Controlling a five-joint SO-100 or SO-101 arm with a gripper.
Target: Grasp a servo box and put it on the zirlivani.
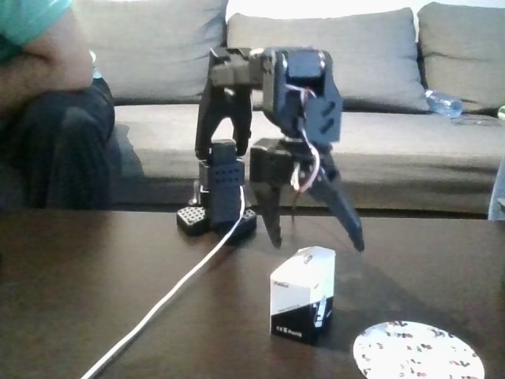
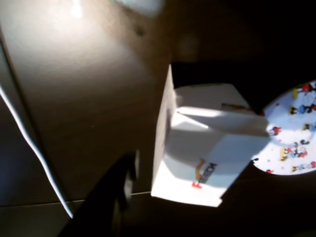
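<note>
On a dark table [image 1: 95, 268], the gripper [image 1: 316, 241] hangs spread wide and empty just behind the servo box [image 1: 303, 294]. The box stands upright, white half on top, beside the zirlivani [image 1: 417, 353], which lies bare at its right in the fixed view.

low frontal fixed view, close downward wrist view

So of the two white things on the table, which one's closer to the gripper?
The servo box, upright with a white top and black lower half, stands just in front of the open gripper. The flat speckled zirlivani lies farther off, at the fixed view's lower right.
</note>
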